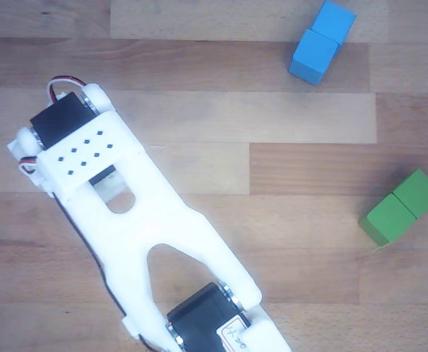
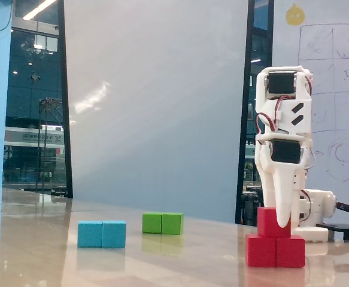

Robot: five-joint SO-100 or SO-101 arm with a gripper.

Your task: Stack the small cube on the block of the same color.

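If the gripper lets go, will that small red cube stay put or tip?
The small red cube sits flat on the red block, so it likely stays. It looks rigid and flat-faced, so unlikely to roll. The gripper could nudge it when opening.

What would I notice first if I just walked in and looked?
Probably the tall white arm at the right of the fixed view, its gripper pointing down at a small red cube sitting on a red block. Next, the blue block and green block lying apart on the shiny table.
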